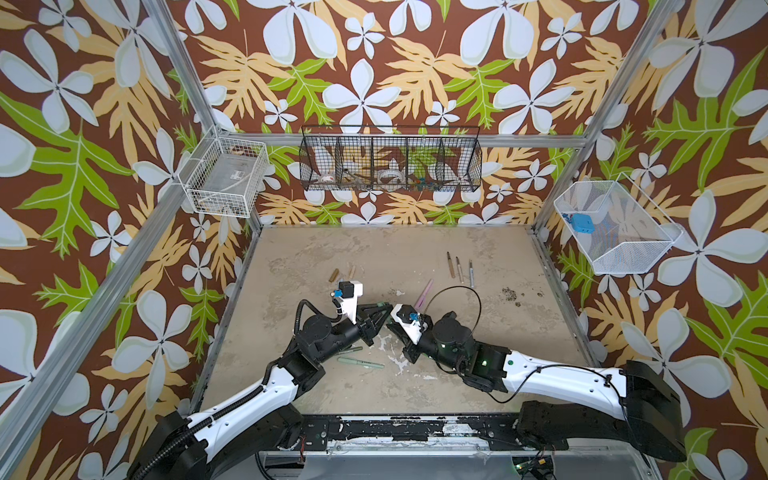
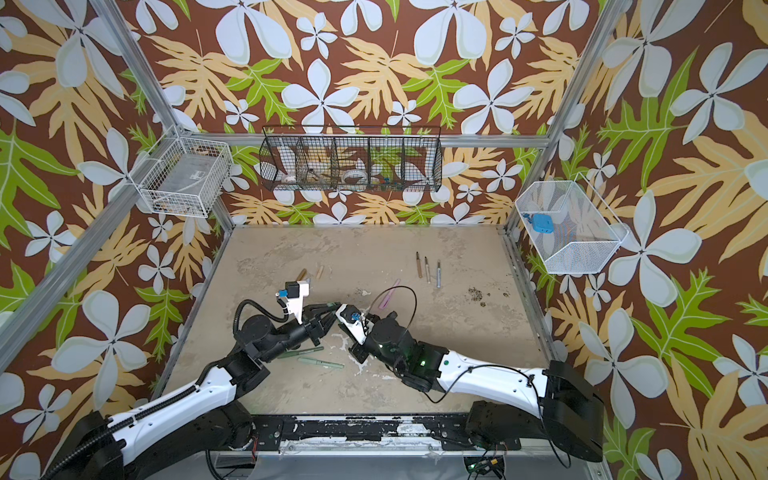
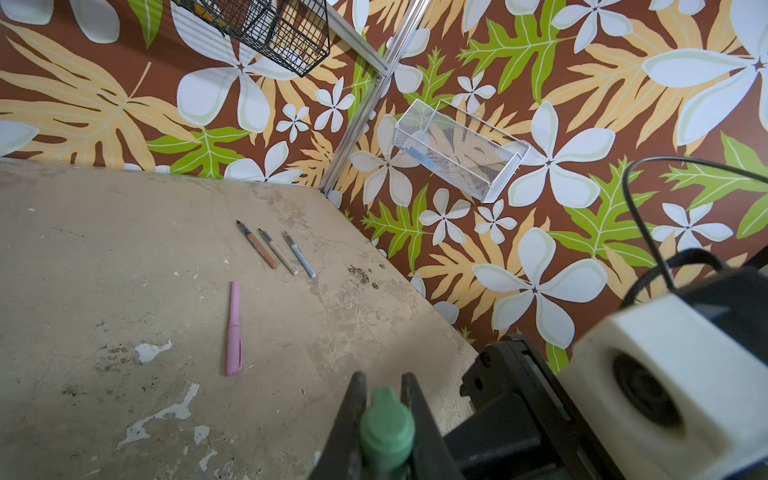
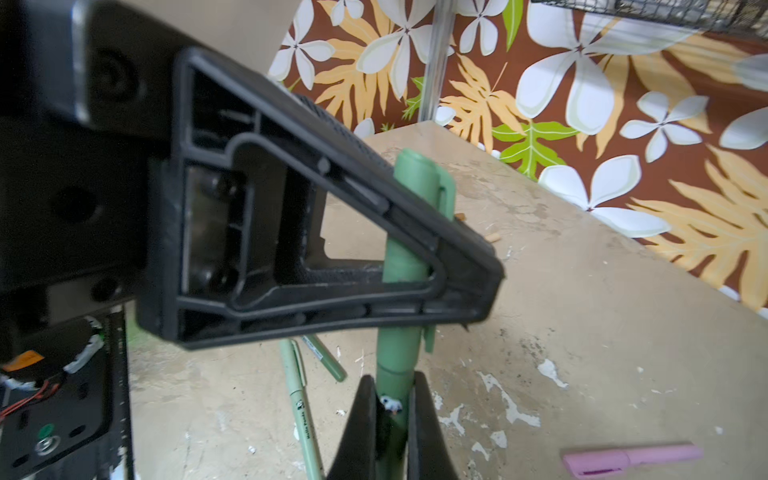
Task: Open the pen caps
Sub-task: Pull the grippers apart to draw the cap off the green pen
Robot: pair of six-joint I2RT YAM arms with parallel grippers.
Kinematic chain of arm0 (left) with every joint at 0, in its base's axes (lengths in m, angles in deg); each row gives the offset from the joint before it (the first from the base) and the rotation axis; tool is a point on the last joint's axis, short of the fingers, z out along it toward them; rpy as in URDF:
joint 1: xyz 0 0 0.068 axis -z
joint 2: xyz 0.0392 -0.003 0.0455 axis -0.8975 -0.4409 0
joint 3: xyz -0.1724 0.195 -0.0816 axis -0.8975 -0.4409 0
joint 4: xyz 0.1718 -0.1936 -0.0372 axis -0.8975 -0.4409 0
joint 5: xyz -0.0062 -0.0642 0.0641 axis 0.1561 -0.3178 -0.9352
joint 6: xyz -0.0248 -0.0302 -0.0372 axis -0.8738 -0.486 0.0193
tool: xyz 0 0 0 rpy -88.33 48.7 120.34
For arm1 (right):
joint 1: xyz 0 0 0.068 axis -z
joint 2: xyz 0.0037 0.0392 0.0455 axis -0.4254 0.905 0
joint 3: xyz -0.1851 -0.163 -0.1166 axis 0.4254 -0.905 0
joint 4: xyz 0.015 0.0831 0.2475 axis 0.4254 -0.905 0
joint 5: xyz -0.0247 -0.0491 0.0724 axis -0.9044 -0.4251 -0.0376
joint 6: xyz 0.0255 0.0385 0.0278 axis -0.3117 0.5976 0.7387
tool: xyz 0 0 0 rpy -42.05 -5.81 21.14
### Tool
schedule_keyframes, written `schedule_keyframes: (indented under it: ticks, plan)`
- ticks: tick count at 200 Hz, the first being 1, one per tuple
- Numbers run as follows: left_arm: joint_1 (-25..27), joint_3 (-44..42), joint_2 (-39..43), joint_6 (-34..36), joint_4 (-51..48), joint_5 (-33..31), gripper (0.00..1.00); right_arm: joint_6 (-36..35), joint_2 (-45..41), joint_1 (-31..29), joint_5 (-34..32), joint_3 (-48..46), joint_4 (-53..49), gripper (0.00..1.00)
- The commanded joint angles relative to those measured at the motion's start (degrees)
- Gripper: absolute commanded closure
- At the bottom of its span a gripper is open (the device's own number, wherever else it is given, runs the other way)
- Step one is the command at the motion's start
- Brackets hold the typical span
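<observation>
Both grippers hold one green pen above the table's middle. My left gripper (image 3: pixel 383 380) is shut on its green cap (image 3: pixel 386 428), which has a clip (image 4: pixel 444 195) on its side. My right gripper (image 4: pixel 392 382) is shut on the pen's body (image 4: pixel 395 374) just below the cap's edge. The cap sits on the body. In both top views the two grippers (image 1: pixel 384 311) (image 2: pixel 341 321) meet tip to tip. Two more capped green pens (image 1: pixel 361 363) (image 4: pixel 301 407) lie beneath the left arm. A capped pink pen (image 1: pixel 426 291) (image 3: pixel 234 328) lies just beyond the grippers.
Three uncapped pens, brown (image 1: pixel 451 262), beige (image 1: pixel 459 266) and light blue (image 1: pixel 471 272), lie at the back right. A brown cap (image 1: pixel 333 275) and a beige cap (image 1: pixel 351 272) lie at the back left. Wire baskets (image 1: pixel 390 166) (image 1: pixel 224 183) (image 1: pixel 615 228) hang on the walls.
</observation>
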Motion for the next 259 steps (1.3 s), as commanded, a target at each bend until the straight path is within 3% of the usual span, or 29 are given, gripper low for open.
schedule_keyframes:
  ticks: [1, 35, 67, 94, 124, 161, 172, 191, 209, 224, 259]
  plan:
    - [-0.6, 0.2, 0.7, 0.8, 7.3, -7.1, 1.0, -2.9, 0.8, -0.7, 1.2, -0.4, -9.6, 1.0]
    - [-0.6, 0.3, 0.3, 0.8, 7.4, -6.6, 1.0, 2.4, -0.3, 10.2, 32.0, -2.3, -6.7, 1.0]
    - [-0.7, 0.2, 0.7, 0.7, 7.6, -6.3, 1.0, 4.6, 0.5, 13.8, 44.8, -3.0, -4.8, 1.0]
    - [-0.7, 0.0, 1.7, 0.8, 7.3, -6.5, 1.0, 5.5, 1.7, 16.0, 50.8, -3.2, -3.8, 1.0]
    - [-0.7, 0.0, 2.0, 0.9, 7.2, -6.6, 1.0, 5.0, 2.4, 16.2, 51.2, -2.5, -4.7, 1.0]
    - [-0.7, 0.2, -0.4, 0.3, 8.5, -4.4, 1.0, 4.7, -1.0, 14.3, 42.6, -3.3, -3.1, 1.0]
    - [-0.7, 0.4, -1.8, 0.4, 9.5, -3.1, 1.0, 4.5, -2.3, 13.9, 39.6, -3.7, -2.7, 0.87]
    - [-0.6, 1.0, -4.5, 0.1, 10.5, -0.9, 1.0, 4.1, -5.0, 14.0, 37.5, -4.3, -2.5, 0.53]
    - [-0.6, 1.3, -5.5, 0.1, 10.6, -0.4, 1.0, 3.8, -8.2, 14.0, 36.1, -5.6, -1.9, 0.35]
    - [-0.6, 1.3, -5.6, 0.1, 10.8, -0.1, 1.0, 3.5, -10.6, 13.9, 34.5, -6.4, -1.7, 0.3]
    - [0.8, 2.2, -7.3, 0.8, 11.3, 2.7, 1.0, 3.2, -12.3, 14.0, 32.1, -6.9, -1.8, 0.33]
